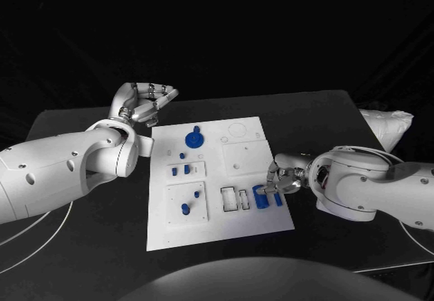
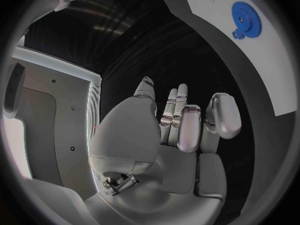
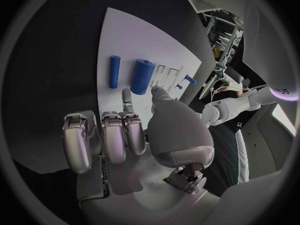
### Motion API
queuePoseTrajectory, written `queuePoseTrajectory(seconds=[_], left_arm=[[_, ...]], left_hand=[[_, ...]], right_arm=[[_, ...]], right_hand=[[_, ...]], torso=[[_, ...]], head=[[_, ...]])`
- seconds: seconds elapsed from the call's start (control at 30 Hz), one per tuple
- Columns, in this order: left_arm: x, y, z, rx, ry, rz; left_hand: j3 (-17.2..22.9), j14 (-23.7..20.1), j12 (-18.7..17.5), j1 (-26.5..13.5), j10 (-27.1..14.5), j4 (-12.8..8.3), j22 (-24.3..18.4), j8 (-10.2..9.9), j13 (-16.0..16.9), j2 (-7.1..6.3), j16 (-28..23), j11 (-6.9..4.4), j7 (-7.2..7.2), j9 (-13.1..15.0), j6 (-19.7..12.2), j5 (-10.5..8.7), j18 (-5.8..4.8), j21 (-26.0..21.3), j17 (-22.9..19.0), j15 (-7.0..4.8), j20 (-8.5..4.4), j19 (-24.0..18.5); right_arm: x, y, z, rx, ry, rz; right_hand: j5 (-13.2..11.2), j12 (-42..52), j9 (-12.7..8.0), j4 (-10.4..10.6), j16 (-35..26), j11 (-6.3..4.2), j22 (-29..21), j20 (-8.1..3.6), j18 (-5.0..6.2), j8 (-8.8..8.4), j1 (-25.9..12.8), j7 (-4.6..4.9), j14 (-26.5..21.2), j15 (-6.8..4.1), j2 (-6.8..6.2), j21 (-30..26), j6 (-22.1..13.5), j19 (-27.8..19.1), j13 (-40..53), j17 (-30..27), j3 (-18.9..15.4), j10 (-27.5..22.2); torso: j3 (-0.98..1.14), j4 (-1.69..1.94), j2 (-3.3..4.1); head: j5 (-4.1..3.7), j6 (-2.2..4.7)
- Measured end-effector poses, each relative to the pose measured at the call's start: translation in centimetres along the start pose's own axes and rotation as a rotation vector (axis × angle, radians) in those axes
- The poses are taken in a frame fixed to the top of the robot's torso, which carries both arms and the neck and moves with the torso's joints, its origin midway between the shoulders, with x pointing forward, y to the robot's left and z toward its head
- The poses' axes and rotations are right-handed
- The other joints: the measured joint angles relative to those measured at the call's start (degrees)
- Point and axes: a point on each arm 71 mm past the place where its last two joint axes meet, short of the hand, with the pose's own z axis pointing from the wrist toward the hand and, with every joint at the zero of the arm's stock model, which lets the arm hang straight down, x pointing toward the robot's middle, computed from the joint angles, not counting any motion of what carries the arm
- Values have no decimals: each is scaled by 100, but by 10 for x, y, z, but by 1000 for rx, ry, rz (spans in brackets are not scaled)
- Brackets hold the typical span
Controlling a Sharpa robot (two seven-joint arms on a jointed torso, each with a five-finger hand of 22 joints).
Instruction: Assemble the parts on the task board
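Note:
The white task board [image 1: 222,220] lies in the middle of the black table. On it are a blue gear [image 1: 192,138], small blue parts [image 1: 181,169] [image 1: 190,202], a thick blue cylinder [image 1: 261,197] and a thin blue cylinder [image 1: 278,199]. My right hand [image 1: 280,179] hovers at the board's right edge. Its thumb and one finger reach toward the far end of the thick cylinder [image 3: 142,76], flanking it without a plain grip, beside the thin cylinder [image 3: 115,71]. My left hand [image 1: 145,101] is raised beyond the board's far left corner, fingers loosely curled, holding nothing. The left wrist view shows the gear [image 2: 247,19].
Pale rectangular slots [image 1: 236,198] sit just left of the cylinders. A white bundle [image 1: 389,124] lies at the table's far right edge. Thin cables [image 1: 36,246] run across the table's left front. My right forearm [image 1: 362,182] covers the table right of the board.

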Motion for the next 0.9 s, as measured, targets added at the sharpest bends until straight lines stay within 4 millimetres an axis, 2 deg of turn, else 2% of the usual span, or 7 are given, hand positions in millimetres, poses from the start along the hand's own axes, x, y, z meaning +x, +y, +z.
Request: queuePoseTrajectory(seconds=[0.1, 0.27, 0.73, 0.9], left_arm=[[0, 0, 0, 0, 0, 0], [-2, 0, 0, -1, -2, 1], [-3, 1, -1, -3, -3, 1], [-3, 1, -2, -3, -4, 1]], left_hand=[[0, 0, 0, 0, 0, 0, 0, 0, 0, 0, 0, 0, 0, 0, 0, 0, 0, 0, 0, 0, 0, 0], [0, 0, 0, 0, 0, 0, 0, 0, 0, 0, 0, 0, 0, 0, 0, 0, 0, 0, 0, 0, 0, 0], [0, 0, 0, 0, 0, 0, 0, 0, 0, 0, 0, 0, 0, 1, 0, 0, 0, 0, 0, 0, 0, 0], [0, 0, 0, 0, 0, 0, 0, 0, 0, 0, 0, 0, 0, 1, 0, 0, -1, 0, 0, 0, 0, 0]], right_arm=[[4, 1, 2, 2, 14, -8], [7, 5, 6, -1, 32, -22], [11, 10, 13, -1, 71, -25], [12, 12, 16, -5, 76, -21]], right_hand=[[-19, 0, 6, 0, 0, 0, 0, 0, 0, -32, 0, -20, 0, 0, 0, 0, -20, 0, 0, 0, 0, 0], [-43, 0, 18, -7, 0, 0, -1, 0, 0, -55, 0, -2, 0, 0, 0, 0, -38, 0, -1, -1, 39, 0], [-119, 0, 54, -33, 0, 0, -1, 1, 0, -176, -23, 58, -1, 1, 24, 0, -134, 0, -1, -1, 96, 0], [-131, 0, 82, -79, 0, 42, -1, 1, 0, -177, -22, 58, 0, 1, 22, 0, -156, 0, -2, -2, 142, -2]], torso=[[-1, 0, 0], [-2, -3, 0], [-6, -1, 3], [-7, 0, 0]], head=[[4, 0], [-8, 0], [72, 0], [76, 0]])
